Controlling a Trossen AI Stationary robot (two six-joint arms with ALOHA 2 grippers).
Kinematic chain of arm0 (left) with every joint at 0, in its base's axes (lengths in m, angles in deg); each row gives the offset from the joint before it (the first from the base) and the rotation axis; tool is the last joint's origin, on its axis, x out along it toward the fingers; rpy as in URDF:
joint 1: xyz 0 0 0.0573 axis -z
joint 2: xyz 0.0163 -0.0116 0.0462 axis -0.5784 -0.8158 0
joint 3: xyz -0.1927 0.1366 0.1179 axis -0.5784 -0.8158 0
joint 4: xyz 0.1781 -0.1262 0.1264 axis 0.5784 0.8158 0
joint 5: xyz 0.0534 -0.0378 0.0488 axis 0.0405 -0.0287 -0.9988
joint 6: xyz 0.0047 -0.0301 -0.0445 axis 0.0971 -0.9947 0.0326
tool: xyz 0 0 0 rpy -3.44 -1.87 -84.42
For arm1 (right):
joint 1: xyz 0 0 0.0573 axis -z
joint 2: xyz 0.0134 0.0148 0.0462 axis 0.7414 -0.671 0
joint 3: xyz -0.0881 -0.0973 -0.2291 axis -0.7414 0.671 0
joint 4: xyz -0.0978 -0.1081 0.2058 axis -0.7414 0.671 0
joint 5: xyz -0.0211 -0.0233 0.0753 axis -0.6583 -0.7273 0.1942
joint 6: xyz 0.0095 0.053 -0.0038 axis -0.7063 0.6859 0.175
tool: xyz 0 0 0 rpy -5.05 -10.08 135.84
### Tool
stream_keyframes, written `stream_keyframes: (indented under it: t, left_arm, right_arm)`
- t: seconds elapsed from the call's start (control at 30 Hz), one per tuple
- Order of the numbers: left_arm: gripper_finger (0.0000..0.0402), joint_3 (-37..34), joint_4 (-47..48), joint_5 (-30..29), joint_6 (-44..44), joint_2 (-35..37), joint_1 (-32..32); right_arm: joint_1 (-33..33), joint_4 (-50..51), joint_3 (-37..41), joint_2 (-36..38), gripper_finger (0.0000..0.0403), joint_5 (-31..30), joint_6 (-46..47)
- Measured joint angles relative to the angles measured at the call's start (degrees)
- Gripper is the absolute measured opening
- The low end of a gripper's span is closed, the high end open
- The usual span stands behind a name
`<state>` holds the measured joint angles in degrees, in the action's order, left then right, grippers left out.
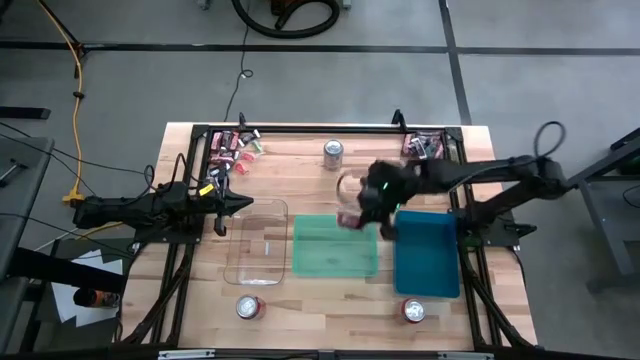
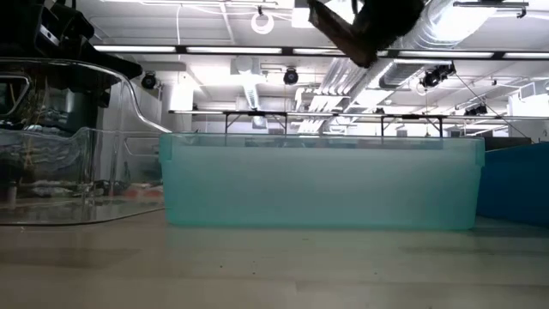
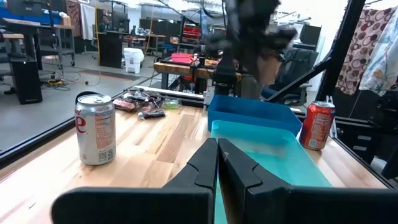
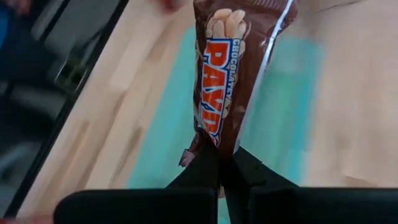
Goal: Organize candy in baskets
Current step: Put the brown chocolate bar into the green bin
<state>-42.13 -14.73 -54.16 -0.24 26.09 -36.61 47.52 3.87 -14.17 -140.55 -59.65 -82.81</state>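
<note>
Right gripper [image 4: 222, 163] is clamped tight on a brown candy bar [image 4: 233, 68], bar sticking out past the fingertips, over the green basket [image 1: 335, 246]. Left gripper [image 3: 217, 155] closed, empty.

The high camera looks straight down on the whole pale wooden bench [image 1: 300, 310]. The low camera sits at bench-top level, very near the translucent green plastic tray [image 2: 317, 184], facing the room behind. The left wrist camera looks level across the bench at that green tray [image 3: 280, 162]. The right wrist camera looks steeply down, close over it [image 4: 292, 106].
</note>
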Motion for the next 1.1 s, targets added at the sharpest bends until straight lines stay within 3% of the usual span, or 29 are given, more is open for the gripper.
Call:
stream_keyframes:
  t: [0.2,0.43,0.87,1.1]
  left_arm:
    - [0.0000,0.0,0.0,0.0,0.0,0.0,0.0]
    - [0.0000,0.0,0.0,0.0,0.0,0.0,0.0]
    - [0.0000,0.0,0.0,0.0,0.0,0.0,0.0]
    - [0.0000,0.0,0.0,0.0,0.0,0.0,0.0]
  right_arm:
    - [-5.4,-1.5,0.0,-7.6,0.0000,-1.0,-1.1]
    - [-8.5,-0.6,-4.1,-14.4,0.0000,-14.2,7.3]
    - [-8.8,14.5,-23.6,-31.8,0.0005,-14.1,10.8]
    - [-8.9,16.2,-27.0,-34.6,0.0062,-14.1,10.8]
